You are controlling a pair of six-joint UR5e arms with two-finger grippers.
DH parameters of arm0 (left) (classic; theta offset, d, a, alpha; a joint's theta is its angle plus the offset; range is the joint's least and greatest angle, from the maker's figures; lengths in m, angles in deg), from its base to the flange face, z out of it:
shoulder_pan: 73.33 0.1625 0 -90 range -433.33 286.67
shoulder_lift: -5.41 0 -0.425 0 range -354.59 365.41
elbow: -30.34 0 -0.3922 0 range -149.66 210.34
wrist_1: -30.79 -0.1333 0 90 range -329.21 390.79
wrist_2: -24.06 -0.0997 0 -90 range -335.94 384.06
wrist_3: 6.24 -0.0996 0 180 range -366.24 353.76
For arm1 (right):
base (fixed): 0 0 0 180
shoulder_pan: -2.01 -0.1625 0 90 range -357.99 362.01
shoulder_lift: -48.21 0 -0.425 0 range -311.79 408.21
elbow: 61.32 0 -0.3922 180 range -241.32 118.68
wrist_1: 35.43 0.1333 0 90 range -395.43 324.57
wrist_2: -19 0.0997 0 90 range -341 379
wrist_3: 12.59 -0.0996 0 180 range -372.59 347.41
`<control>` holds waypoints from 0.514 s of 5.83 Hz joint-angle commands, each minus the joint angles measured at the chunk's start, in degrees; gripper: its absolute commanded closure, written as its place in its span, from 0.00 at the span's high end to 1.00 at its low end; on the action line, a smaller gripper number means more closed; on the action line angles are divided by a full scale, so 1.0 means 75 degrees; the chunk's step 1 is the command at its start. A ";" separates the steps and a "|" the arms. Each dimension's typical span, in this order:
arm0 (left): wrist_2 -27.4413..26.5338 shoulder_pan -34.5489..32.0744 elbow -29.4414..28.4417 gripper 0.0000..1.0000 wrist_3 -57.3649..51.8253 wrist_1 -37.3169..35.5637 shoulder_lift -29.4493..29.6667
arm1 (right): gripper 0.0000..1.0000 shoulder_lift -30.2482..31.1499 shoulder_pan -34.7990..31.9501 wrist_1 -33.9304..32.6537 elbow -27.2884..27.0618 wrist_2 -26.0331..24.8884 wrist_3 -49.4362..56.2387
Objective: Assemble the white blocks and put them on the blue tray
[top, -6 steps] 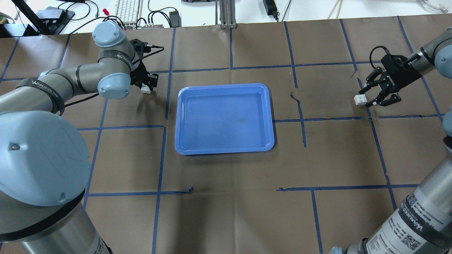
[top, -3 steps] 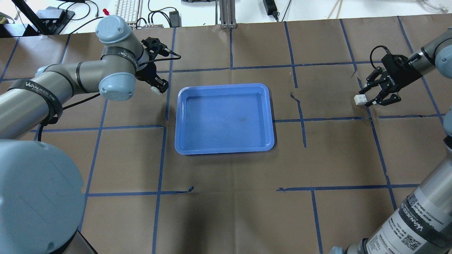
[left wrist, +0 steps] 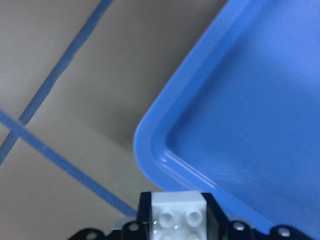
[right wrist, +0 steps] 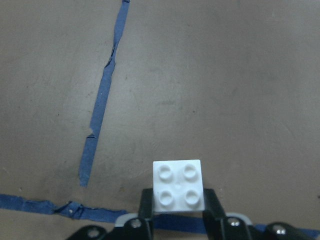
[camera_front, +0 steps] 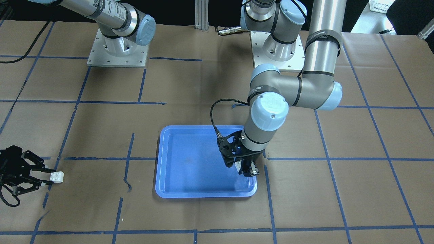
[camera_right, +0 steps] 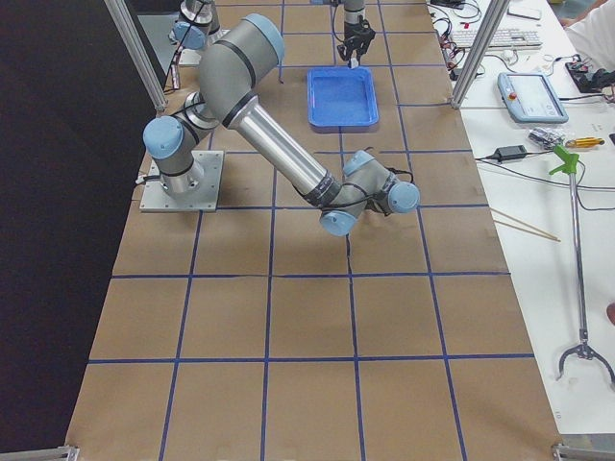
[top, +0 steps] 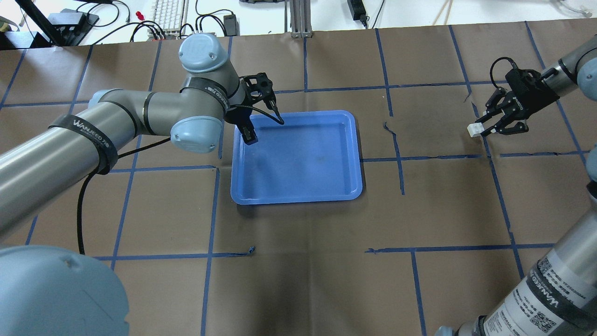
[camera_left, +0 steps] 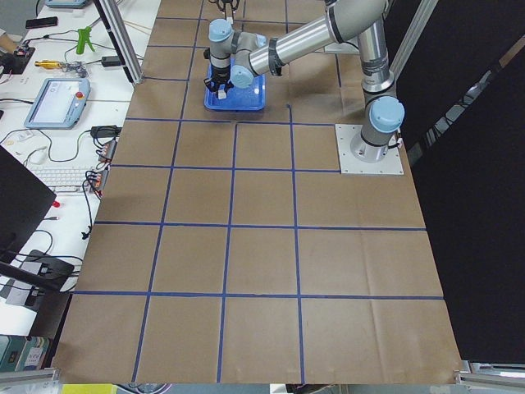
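The blue tray (top: pixel 298 199) lies in the middle of the table and holds nothing. My left gripper (top: pixel 249 135) hangs over the tray's far left corner. It is shut on a white block (left wrist: pixel 180 217), which also shows in the front view (camera_front: pixel 238 165) between the fingers above the tray rim (camera_front: pixel 203 195). My right gripper (top: pixel 485 129) is far to the right of the tray, low over the paper. It is closing on the second white block (right wrist: pixel 178 186), studs up at its fingertips (top: pixel 475 130), and the block also shows in the front view (camera_front: pixel 57 176).
Brown paper with blue tape lines (top: pixel 466 156) covers the table. A torn tape strip (right wrist: pixel 102 100) lies ahead of the right gripper. The left arm's cable (top: pixel 81 210) loops over the table's left side. A keyboard (top: pixel 169 14) and cables sit beyond the far edge.
My left arm swung right with its white block, from the paper left of the tray to above the tray's far left corner. My right gripper with its block barely shifted.
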 commanded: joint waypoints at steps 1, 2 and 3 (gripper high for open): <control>-0.0059 -0.0810 0.0112 0.21 -0.0775 0.0293 0.0132 | 0.25 0.0332 -0.0058 0.0012 0.0043 0.0035 -0.0020; -0.0118 -0.0894 0.0077 0.21 -0.0801 0.0236 0.0330 | 0.25 0.0880 -0.0093 0.0151 0.0020 0.0036 -0.0113; -0.0106 -0.0976 0.0077 0.21 -0.0813 0.0189 0.0402 | 0.26 0.1326 -0.0105 0.0582 -0.0050 0.0349 -0.0195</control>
